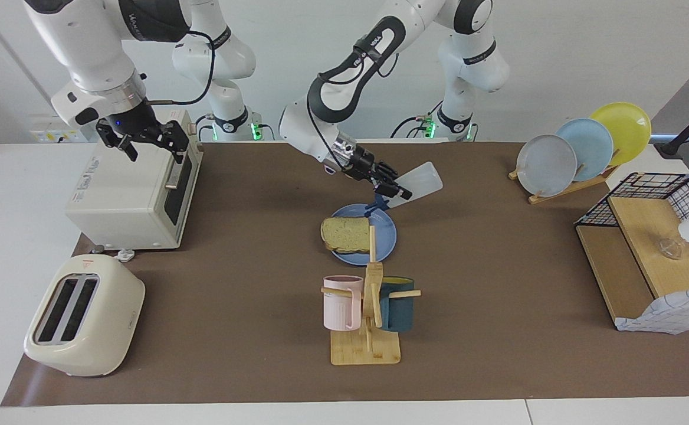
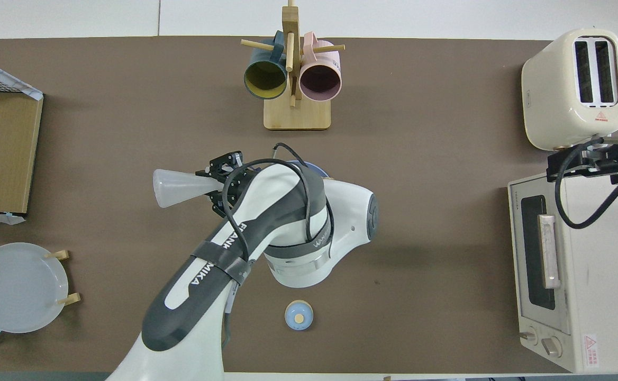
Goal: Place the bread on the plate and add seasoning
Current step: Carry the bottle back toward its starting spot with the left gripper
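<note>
The left tool (image 1: 393, 190), clamped on the tilted seasoning bottle (image 1: 418, 182), held its cap (image 1: 377, 206) over the plate (image 1: 387, 239) edge, beside the bread (image 1: 345, 233)

Two cameras cover one brown-topped table (image 1: 203, 354). The facing view sits high across from the two robot arms and looks down at a slant toward them, so their bases stand at 12 o'clock against a white wall. It is set well back, taking in the whole tabletop. The overhead view hangs above the robots' own end and looks steeply down and forward, closer in; an arm enters from 6 o'clock. The views are half a turn apart. Both share the mug rack (image 1: 367, 319) (image 2: 293, 69), toaster (image 1: 82, 316) (image 2: 576, 87), oven (image 1: 135, 189) (image 2: 568, 275) and plate rack (image 1: 580, 153) (image 2: 18, 286).
</note>
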Action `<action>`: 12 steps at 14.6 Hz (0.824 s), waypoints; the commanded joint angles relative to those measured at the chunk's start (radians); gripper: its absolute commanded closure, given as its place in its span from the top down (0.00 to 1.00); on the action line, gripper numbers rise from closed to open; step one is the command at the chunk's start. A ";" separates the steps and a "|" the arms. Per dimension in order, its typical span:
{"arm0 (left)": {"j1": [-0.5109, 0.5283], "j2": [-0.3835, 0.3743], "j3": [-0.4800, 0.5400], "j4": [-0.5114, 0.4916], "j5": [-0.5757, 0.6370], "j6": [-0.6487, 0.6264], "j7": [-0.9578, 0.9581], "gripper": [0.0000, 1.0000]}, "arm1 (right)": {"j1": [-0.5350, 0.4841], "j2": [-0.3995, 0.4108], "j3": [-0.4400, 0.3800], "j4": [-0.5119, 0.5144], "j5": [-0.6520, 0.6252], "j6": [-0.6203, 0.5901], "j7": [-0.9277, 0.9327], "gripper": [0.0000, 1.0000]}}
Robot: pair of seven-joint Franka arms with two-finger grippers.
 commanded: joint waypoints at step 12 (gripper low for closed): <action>0.356 -0.148 -0.003 0.014 -0.155 0.296 -0.125 0.00 | 0.000 -0.007 -0.004 0.002 -0.015 -0.013 -0.026 1.00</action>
